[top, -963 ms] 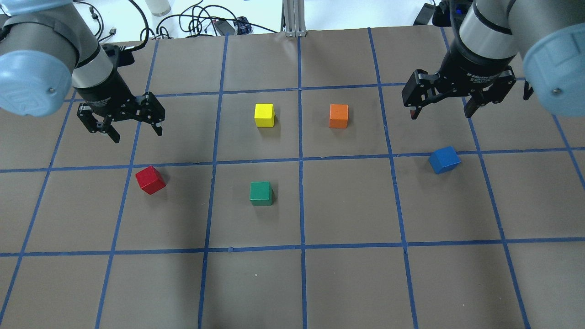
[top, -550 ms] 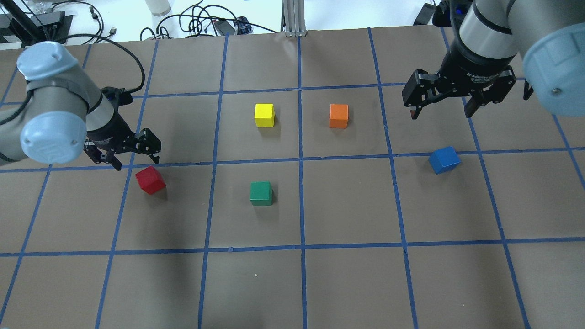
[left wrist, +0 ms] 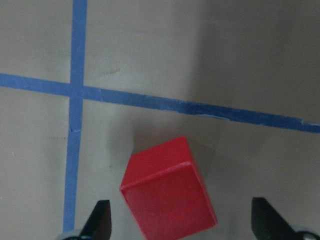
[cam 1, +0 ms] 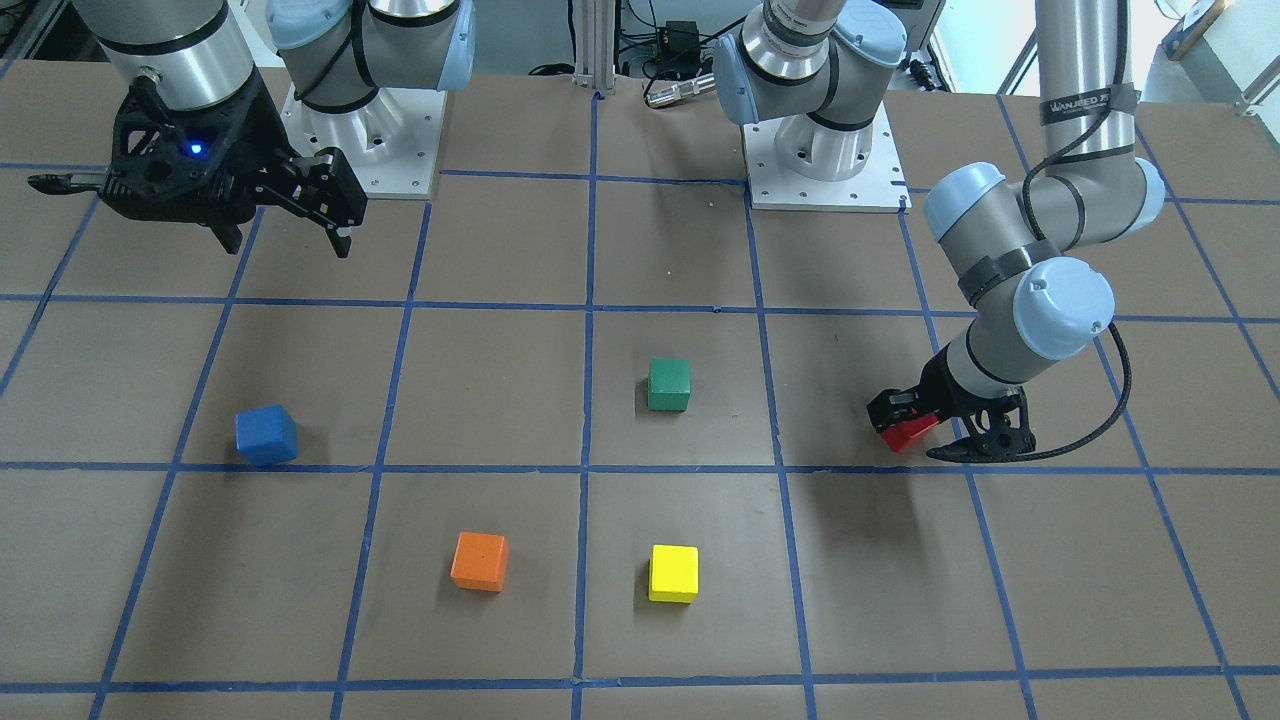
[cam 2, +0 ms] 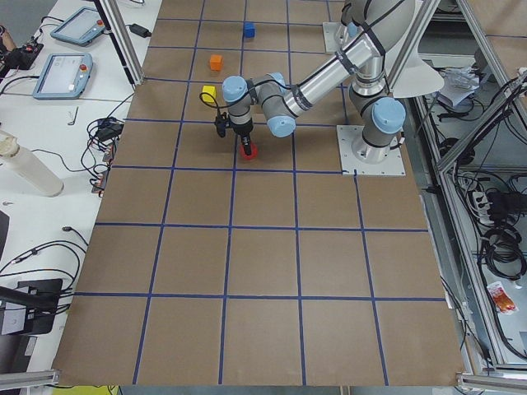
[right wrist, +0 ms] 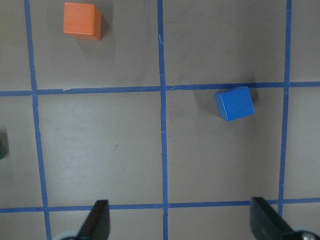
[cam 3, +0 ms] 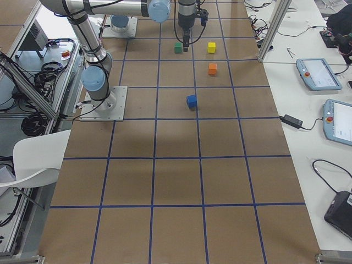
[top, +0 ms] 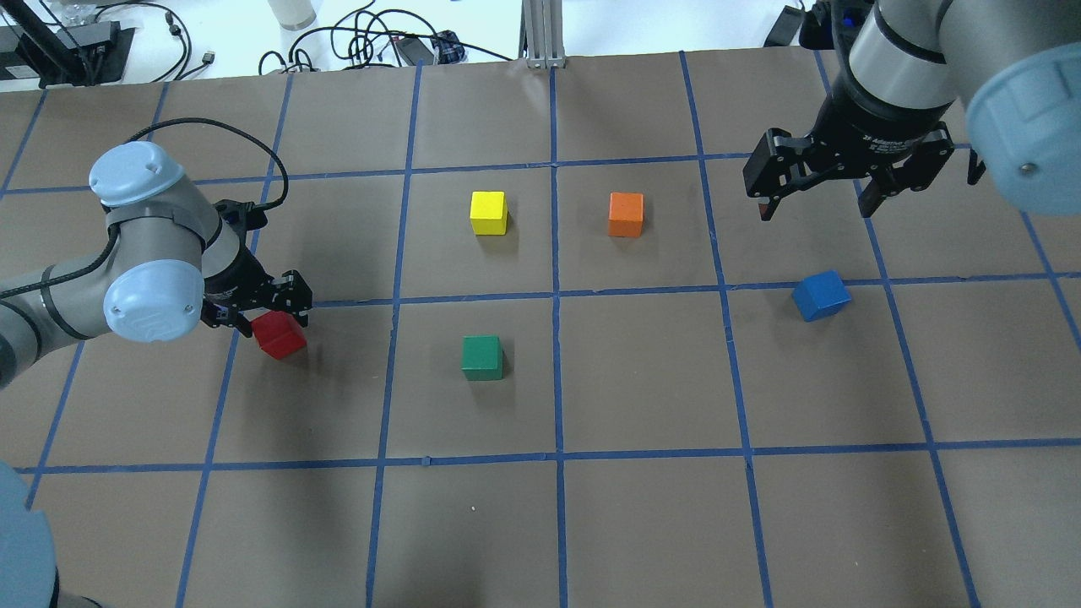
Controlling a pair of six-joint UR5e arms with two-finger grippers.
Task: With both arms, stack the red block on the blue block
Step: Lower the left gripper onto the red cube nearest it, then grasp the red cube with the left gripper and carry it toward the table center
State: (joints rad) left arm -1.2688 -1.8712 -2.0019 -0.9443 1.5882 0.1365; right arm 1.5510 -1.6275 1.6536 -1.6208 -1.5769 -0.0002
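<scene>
Left gripper (top: 272, 316) is low over the red block (left wrist: 167, 192), at 9 o'clock on the table (top: 642, 523) in the overhead view. The block sits skewed to the jaws, so it is likely best to twist the wrist square and centre it before closing. The jaws are wide apart and straddle the block, touching neither side and holding nothing.

Right gripper (top: 815, 203) is spread and empty, hovering at 12 o'clock of the blue block (top: 821, 295).

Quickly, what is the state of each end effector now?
Left end effector: open, astride the red block, not gripping it.
Right end effector: open, empty.
</scene>
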